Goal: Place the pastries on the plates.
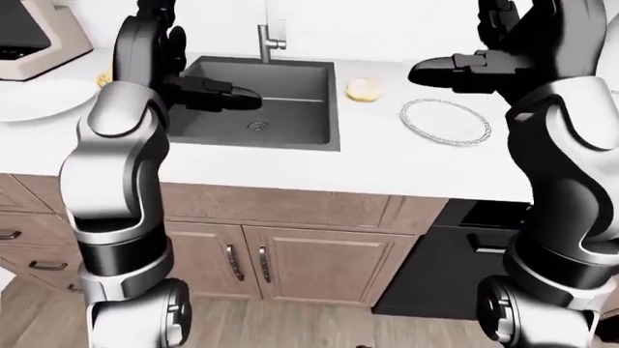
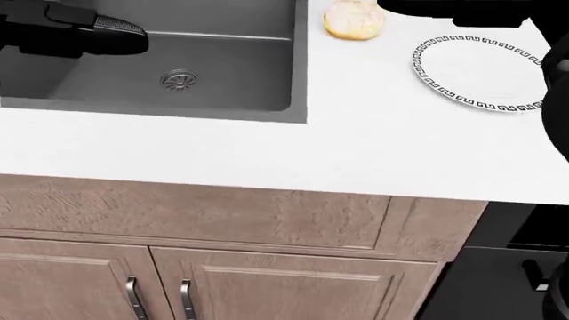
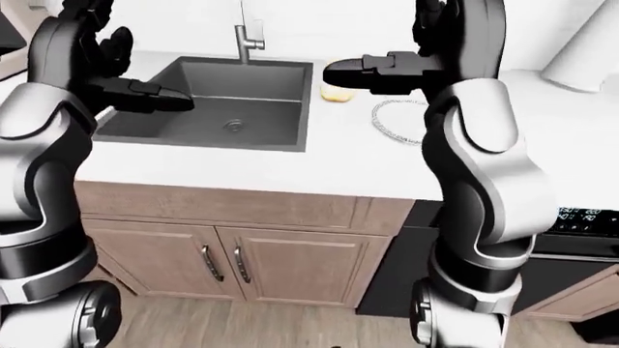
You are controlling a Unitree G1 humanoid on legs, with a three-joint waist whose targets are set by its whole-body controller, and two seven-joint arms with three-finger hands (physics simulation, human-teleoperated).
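A round pale pastry (image 2: 354, 20) lies on the white counter just right of the sink. To its right sits an empty plate (image 2: 480, 70) with a black key-pattern rim. In the left-eye view a second, plain white plate (image 1: 38, 98) lies at the far left, with a small yellowish pastry (image 1: 104, 78) beside it. My left hand (image 1: 242, 98) hovers over the sink basin, fingers stretched out, holding nothing. My right hand (image 1: 430, 72) hangs open above the counter between the pastry and the patterned plate, touching neither.
A dark sink (image 1: 337, 109) with a faucet (image 1: 268, 36) is set in the white counter (image 2: 355, 147). A beige appliance (image 1: 34, 36) stands at the top left. Wooden cabinet doors (image 1: 290, 268) and a black dishwasher (image 1: 455, 261) lie below. A paper-towel roll (image 3: 580, 51) stands at the right.
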